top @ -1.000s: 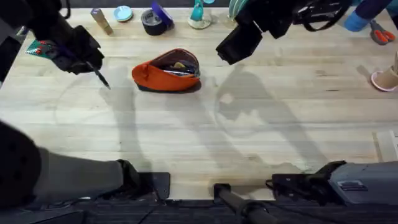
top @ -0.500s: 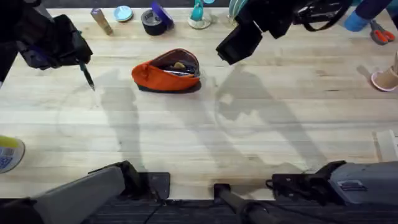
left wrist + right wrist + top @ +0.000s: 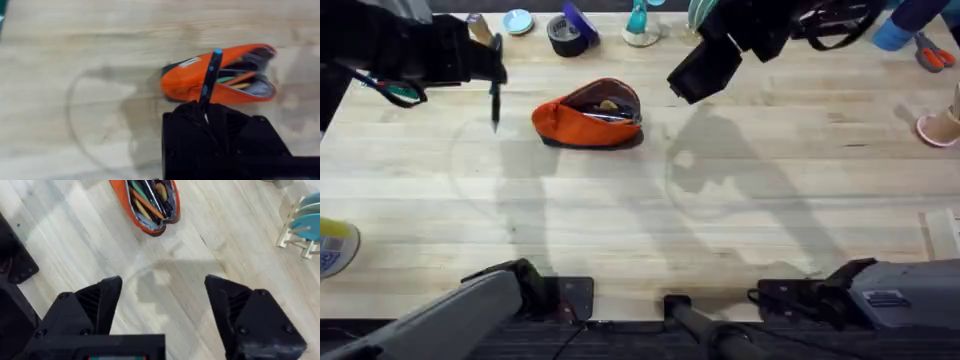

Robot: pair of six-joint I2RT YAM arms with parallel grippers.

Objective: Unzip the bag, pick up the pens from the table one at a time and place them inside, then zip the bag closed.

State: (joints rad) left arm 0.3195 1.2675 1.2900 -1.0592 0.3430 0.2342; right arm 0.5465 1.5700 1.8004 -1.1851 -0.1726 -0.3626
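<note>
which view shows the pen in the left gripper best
The left wrist view: the pen sticks out of the shut left gripper, dark with a blue tip, against the bag. Overhead shows it as a thin dark stick.

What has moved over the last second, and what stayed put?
The left hand, shut on a pen, rose and moved toward the back of the table, the pen turning from slanted to pointing straight down. The open bag and the open right hand kept their places.
</note>
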